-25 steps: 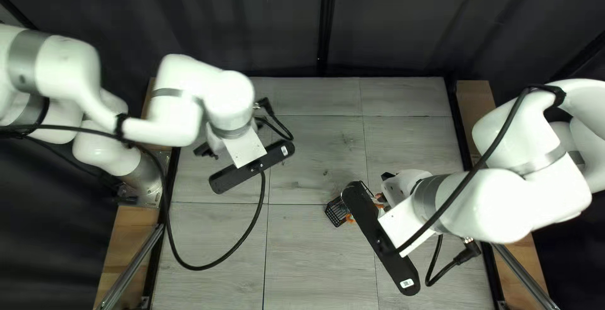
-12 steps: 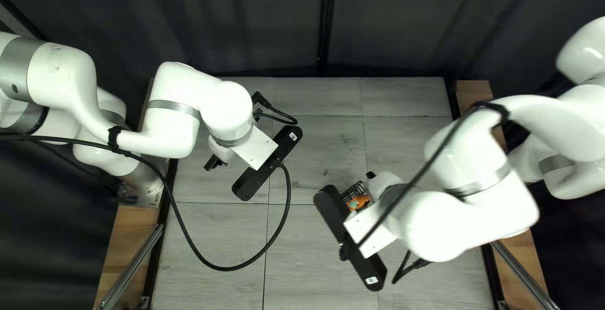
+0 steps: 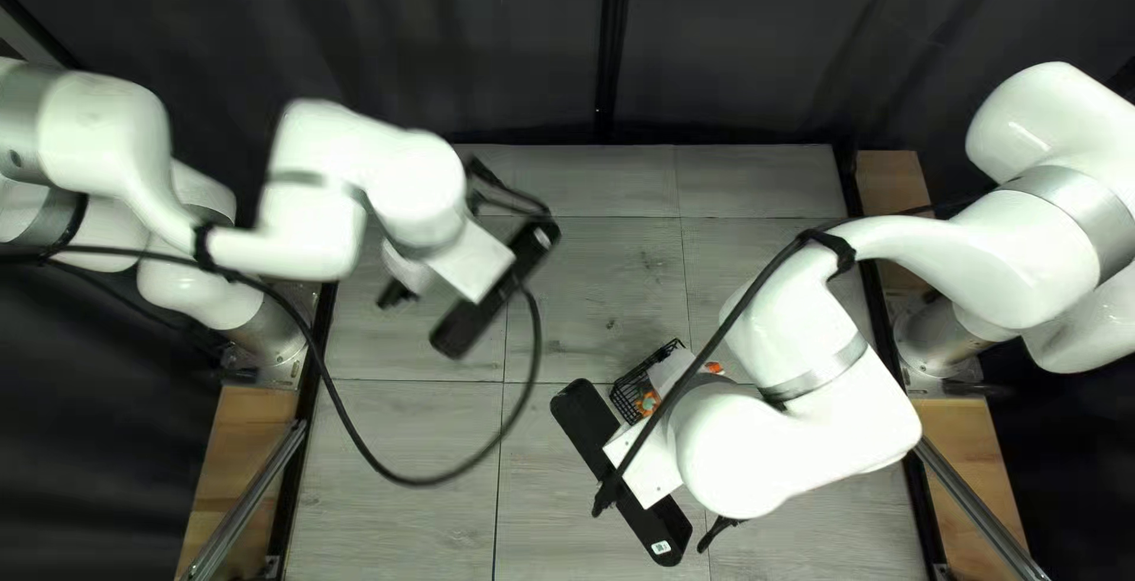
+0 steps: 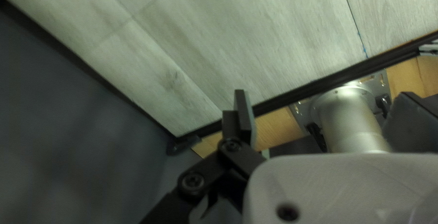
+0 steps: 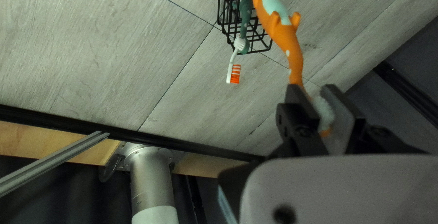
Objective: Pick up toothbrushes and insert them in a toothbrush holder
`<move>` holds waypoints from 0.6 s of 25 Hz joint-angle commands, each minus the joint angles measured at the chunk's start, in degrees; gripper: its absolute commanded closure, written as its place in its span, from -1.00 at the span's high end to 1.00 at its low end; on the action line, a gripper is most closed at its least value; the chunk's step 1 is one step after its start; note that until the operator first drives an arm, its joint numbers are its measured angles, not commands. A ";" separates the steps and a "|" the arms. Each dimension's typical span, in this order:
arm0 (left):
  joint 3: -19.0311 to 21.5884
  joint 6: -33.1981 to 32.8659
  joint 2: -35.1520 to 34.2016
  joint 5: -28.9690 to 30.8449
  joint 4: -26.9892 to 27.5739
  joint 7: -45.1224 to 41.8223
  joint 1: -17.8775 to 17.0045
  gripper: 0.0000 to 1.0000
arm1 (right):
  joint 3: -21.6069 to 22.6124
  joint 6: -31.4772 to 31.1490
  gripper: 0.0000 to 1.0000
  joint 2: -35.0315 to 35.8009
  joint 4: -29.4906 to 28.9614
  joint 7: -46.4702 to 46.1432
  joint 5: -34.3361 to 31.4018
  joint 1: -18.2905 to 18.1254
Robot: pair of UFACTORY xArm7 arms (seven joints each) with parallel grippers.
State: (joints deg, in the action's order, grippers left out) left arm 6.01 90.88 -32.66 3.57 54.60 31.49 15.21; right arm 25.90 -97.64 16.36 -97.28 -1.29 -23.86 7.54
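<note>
Orange brush (image 5: pixel 285 35): held near its bristle end, handle reaching ahead of the grip. Its handle end appears against or over the basket (image 3: pixel 626 400) in the right wrist view; contact, and whether it is inside, cannot be told.

Right end effector (image 5: pixel 315 91): closed on the orange brush, one finger on each side. Gripping by the head end presumably leaves the handle free to enter first.

Basket: black wire, on the surface (image 3: pixel 568 297), close by the right end effector. Judged to be the holder; its open mesh should let the handle settle between the walls, though a thin part could snag on a wire.

Green brush (image 5: pixel 245 16): in the basket, handle along the wires, head at the rim.

White brush (image 5: pixel 234 73): orange-striped bristles poke out past the rim, beside the green head. Both heads lie outward, which suggests the pattern for the third: handle in, bristles out.

Left end effector (image 4: pixel 323 95): fingers apart, nothing between them. Held well away from the basket, at the left of the top left view, probably to leave the right arm (image 3: pixel 757 439) room.

Step, judged: insertion of the orange brush, late in the task.

Next, judged: line the handle up with the mouth, lower, then release; watch for nudging the two heads at the rim.
</note>
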 commanded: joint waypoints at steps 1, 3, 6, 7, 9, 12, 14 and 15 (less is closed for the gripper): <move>-1.37 0.60 2.58 -0.55 4.30 -5.30 3.07 1.00 | -0.14 -0.01 -0.98 -0.06 0.25 -0.48 -0.49 -0.14; -0.65 0.64 4.22 -0.20 6.22 -10.33 4.65 1.00 | -0.22 -0.14 -0.98 -0.08 0.30 -0.83 -0.72 -0.22; 0.49 0.90 3.62 0.68 7.00 -16.37 6.26 1.00 | -0.22 -0.14 -0.98 -0.01 0.36 -1.20 -0.90 -0.25; 1.21 0.75 1.98 1.15 5.98 -18.71 6.65 1.00 | -0.18 0.06 -0.99 -0.18 0.66 -1.54 -0.89 -0.34; 1.35 0.63 1.46 1.18 5.57 -18.99 6.64 1.00 | -0.13 0.39 -0.98 -0.47 1.14 -2.12 -0.79 -0.52; 1.35 0.63 1.46 1.18 5.57 -18.99 6.64 1.00 | -0.11 1.14 -0.99 -0.94 1.99 -3.50 -0.49 -1.02; 0.61 0.22 1.79 0.15 5.14 -18.91 6.76 1.00 | -0.16 1.40 -0.99 -0.94 2.38 -4.09 -0.35 -1.28; 0.11 0.31 2.81 0.12 5.48 -18.02 6.82 1.00 | -0.19 1.48 -0.99 -0.85 2.50 -4.27 -0.30 -1.36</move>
State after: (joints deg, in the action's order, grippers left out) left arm 7.20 91.45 -31.11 4.55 60.12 12.52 21.87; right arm 25.77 -96.41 15.47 -95.13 -5.04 -24.31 6.43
